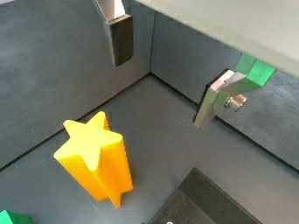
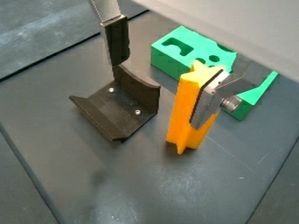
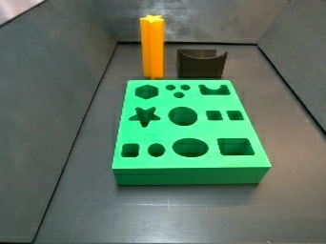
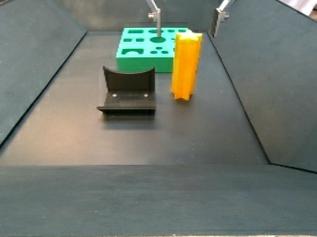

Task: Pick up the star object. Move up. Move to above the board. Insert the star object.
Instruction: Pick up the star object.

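Hovering open-jawed above the upright star object (image 4: 186, 65), the gripper (image 4: 186, 9) hangs over the tabletop's middle, with board (image 3: 189, 133) and fixture (image 4: 128, 91) nearby.

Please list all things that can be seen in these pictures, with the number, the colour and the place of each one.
star object: one, orange, standing upright on the dark floor beside the fixture, near one short end of the board.
board: one, bright green, lying flat on the floor, shaped holes facing up, all empty.
fixture: one, dark, on the floor next to the star object.
floor: one, dark grey, with grey walls around it.
gripper: one, silver fingers with dark pads, above the star object; jaws spread wide, one finger close beside the star's top in a wrist view, nothing held.
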